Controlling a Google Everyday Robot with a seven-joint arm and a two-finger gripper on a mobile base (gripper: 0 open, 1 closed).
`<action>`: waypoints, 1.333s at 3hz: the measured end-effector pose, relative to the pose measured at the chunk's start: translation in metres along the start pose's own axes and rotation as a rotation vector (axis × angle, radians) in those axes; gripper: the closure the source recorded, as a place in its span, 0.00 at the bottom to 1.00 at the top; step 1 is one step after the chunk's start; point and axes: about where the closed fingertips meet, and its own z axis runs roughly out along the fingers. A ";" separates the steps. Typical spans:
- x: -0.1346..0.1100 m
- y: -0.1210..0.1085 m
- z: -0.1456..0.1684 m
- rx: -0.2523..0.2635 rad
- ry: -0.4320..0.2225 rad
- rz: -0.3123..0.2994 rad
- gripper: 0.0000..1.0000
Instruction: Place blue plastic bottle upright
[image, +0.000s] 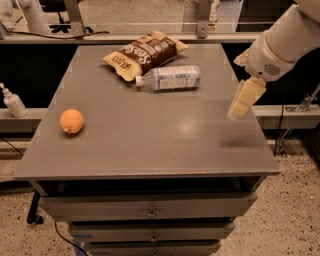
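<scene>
The blue plastic bottle (169, 78) lies on its side on the grey table (150, 140), toward the back middle, its white cap pointing left. It touches the lower edge of a brown snack bag (145, 54). My gripper (244, 100) hangs from the white arm at the right, above the table's right edge. It is well to the right of the bottle and a little nearer the front, holding nothing.
An orange (71, 121) sits at the table's left side. A small white pump-dispenser bottle (12, 101) stands on a ledge left of the table. Drawers run below the table's front edge. A rail and metal posts stand behind the table.
</scene>
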 end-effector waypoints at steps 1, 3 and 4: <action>-0.023 -0.044 0.028 0.007 -0.080 -0.018 0.00; -0.090 -0.093 0.065 0.007 -0.187 -0.100 0.00; -0.117 -0.101 0.086 -0.007 -0.191 -0.143 0.00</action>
